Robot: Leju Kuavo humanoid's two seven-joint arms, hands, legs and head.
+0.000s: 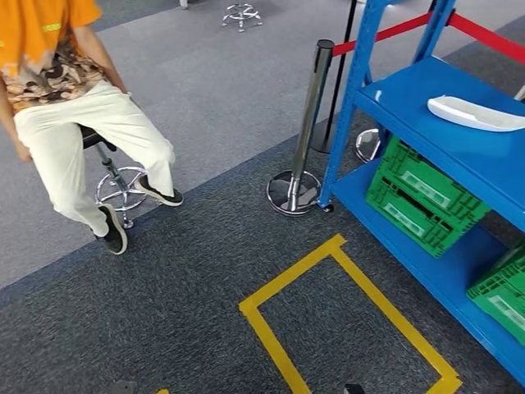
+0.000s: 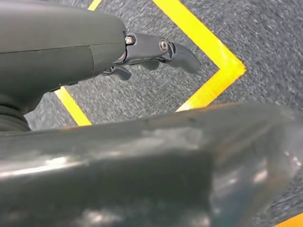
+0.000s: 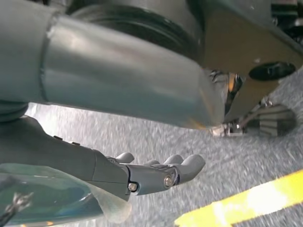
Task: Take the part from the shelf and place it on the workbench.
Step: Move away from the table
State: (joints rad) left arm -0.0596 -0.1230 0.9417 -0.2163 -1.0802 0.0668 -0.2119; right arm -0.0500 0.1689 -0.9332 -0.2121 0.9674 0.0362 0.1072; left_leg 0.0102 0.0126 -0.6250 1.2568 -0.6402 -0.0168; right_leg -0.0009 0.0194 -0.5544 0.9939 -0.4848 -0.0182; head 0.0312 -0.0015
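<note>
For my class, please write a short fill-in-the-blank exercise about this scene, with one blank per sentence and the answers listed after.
1. The white part lies on a shelf painted ____.
2. The folded crates on the lower shelf are ____.
3. The tape marking a box on the carpet is ____.
4. The person nearby is sitting on a ____.

Answers: blue; green; yellow; stool

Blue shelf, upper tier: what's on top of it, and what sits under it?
On the upper tier of the blue shelf lies one white part. Under it, on the lower tier, sit several green crates. The tier hides their far sides.
</note>
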